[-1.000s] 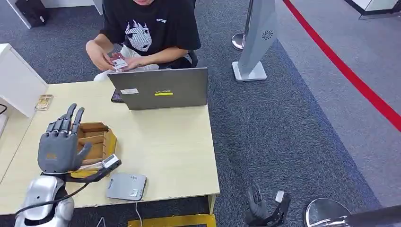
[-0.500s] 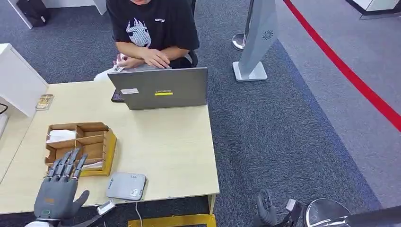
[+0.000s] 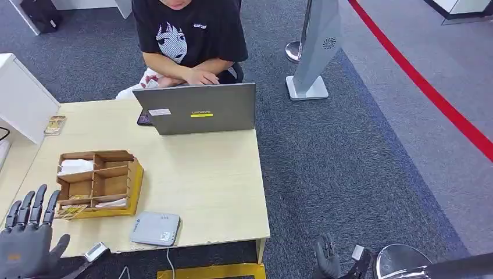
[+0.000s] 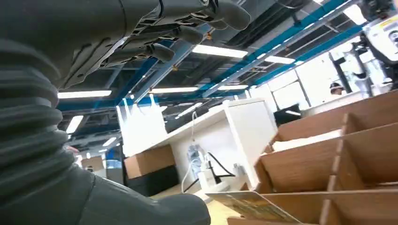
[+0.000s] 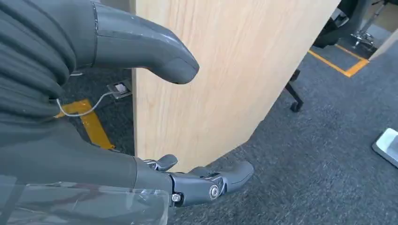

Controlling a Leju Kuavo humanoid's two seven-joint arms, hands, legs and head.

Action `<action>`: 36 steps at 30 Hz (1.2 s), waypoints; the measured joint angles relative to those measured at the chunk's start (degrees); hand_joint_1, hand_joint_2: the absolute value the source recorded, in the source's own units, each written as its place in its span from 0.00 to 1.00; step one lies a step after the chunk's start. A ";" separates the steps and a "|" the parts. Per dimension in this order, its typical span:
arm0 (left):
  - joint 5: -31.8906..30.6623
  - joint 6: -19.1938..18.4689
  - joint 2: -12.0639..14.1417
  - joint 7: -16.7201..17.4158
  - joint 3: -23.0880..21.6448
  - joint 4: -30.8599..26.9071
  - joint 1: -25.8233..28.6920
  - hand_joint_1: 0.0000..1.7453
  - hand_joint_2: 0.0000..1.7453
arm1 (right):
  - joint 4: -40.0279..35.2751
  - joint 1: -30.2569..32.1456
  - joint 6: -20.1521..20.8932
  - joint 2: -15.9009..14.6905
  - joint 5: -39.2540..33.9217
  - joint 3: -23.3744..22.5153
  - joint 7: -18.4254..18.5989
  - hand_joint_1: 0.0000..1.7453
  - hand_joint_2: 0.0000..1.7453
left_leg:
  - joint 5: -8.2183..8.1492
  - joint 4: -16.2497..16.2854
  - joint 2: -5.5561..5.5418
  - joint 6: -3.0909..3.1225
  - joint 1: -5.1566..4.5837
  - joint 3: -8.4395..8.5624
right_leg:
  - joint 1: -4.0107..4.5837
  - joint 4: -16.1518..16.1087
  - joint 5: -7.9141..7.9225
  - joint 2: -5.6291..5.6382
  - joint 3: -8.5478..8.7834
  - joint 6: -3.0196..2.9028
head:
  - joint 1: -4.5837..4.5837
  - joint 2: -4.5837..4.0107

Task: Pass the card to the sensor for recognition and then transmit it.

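- Our left hand [image 3: 26,244] hovers at the near left corner of the table [image 3: 203,180], fingers straight and apart, holding nothing.
- Our right hand [image 3: 325,258] hangs low beside the table's right side, over the carpet; its fingers are loosely spread and it too is empty.
- The card [image 3: 72,212] we judge to be the one for the task pokes out of the near, lowest slot of the wooden organiser [image 3: 131,180], its corner overhanging toward our left hand. In the left wrist view the card [image 4: 251,206] juts from the bottom shelf, just beyond our thumb [image 4: 155,208].
- The sensor [image 3: 155,228], a flat grey pad with a cable, lies at the near table edge just right of the organiser.
- A person [image 3: 189,35] sits across the table behind a laptop [image 3: 197,108], hands resting by it.
- The step in hand looks like drawing back from the organiser, leaving the card there. To take the card, we should come in low and level with the slot, pinch the overhanging corner between thumb and fingers, and draw it straight out so the organiser does not slide.
- Once held, we keep the card flat and face down for the short carry to the sensor.
- The risk is nudging the card deeper into the slot, so we close on it gently.
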 joint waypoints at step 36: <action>-1.71 1.53 -4.24 -1.09 4.24 22.71 -13.87 0.00 1.00 | 0.02 -0.80 -0.77 0.76 1.73 0.31 1.09 0.00 1.00 | 0.03 0.01 0.00 -0.02 0.01 0.01 | 0.00 0.00 0.02 0.00 -0.01 -0.02 | 0.02 0.00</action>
